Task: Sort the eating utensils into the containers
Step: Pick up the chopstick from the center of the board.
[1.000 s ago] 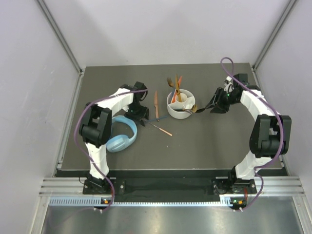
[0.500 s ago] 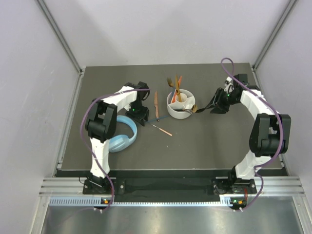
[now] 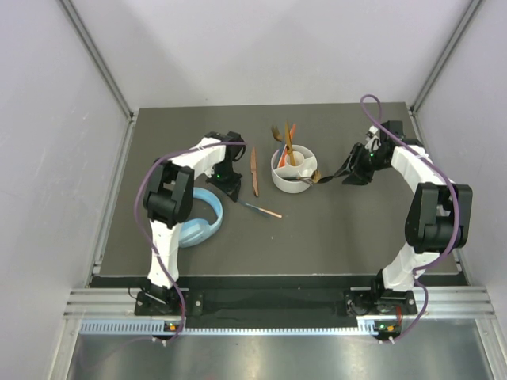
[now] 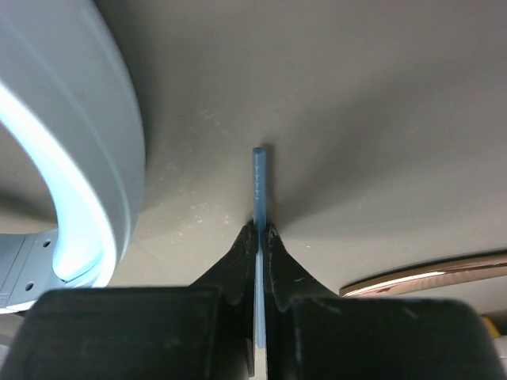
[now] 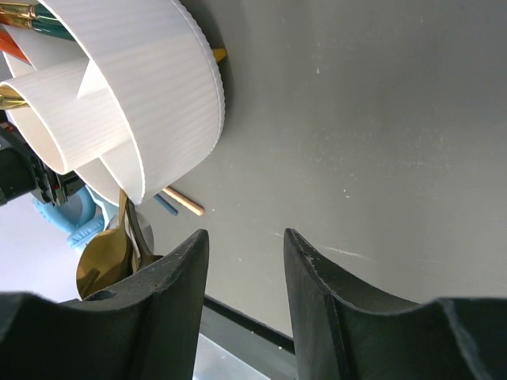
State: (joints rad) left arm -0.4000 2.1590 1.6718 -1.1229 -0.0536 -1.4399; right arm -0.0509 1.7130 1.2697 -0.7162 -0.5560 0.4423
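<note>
In the left wrist view my left gripper (image 4: 259,229) is shut on a thin blue chopstick (image 4: 259,178), whose end pokes out past the fingertips over the mat. Seen from the top, that gripper (image 3: 236,198) sits at the left end of the blue and orange chopsticks (image 3: 265,210). A bronze utensil (image 3: 254,172) lies just beyond them. The white divided container (image 3: 294,178) holds several upright utensils (image 3: 285,136). My right gripper (image 5: 245,237) stands open and empty, right of the container (image 5: 150,95), with a gold spoon (image 5: 103,257) beside its left finger.
Light blue headphones (image 3: 198,220) lie on the mat close to the left gripper, filling the left of its wrist view (image 4: 71,158). The dark mat (image 3: 348,229) ends in a rail at the near edge. Grey walls close in both sides.
My left gripper has shut on the blue chopstick's end, having shifted a little to the right. The blue chopstick has swung round to lie along the orange one. The right arm has not moved.
</note>
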